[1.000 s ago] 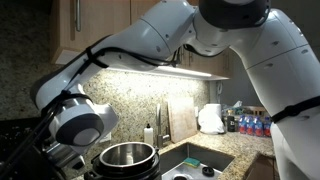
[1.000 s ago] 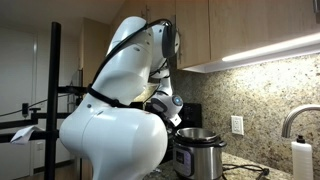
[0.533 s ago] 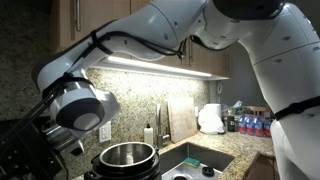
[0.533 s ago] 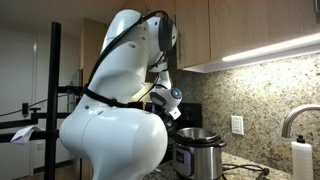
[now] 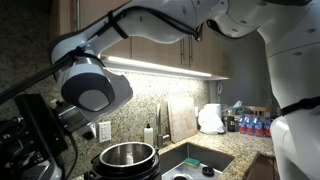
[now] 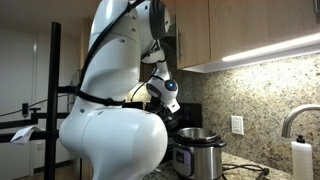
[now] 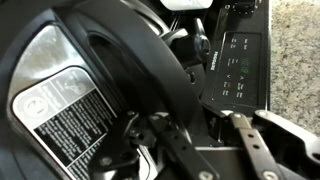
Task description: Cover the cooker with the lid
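Observation:
The cooker [image 5: 125,157] stands on the counter beside the sink, uncovered, with its shiny steel inner pot showing; it also shows in an exterior view [image 6: 200,150]. The black glossy lid [image 7: 90,60], with a silver label and a raised handle, fills the wrist view. My gripper [image 7: 212,140] has its two fingers closed on a part of the lid near its rim. In an exterior view the gripper [image 6: 167,98] is above and to the side of the cooker. My arm hides most of the lid in both exterior views.
A steel sink [image 5: 205,160] with faucet [image 5: 160,112] lies right of the cooker. A soap bottle [image 5: 148,134], cutting board [image 5: 182,118], white bag [image 5: 211,118] and bottles [image 5: 250,125] stand along the granite wall. A black stove panel [image 7: 235,60] lies under the lid.
My wrist has risen and come closer to the camera, carrying the lid upward. The cooker has not moved.

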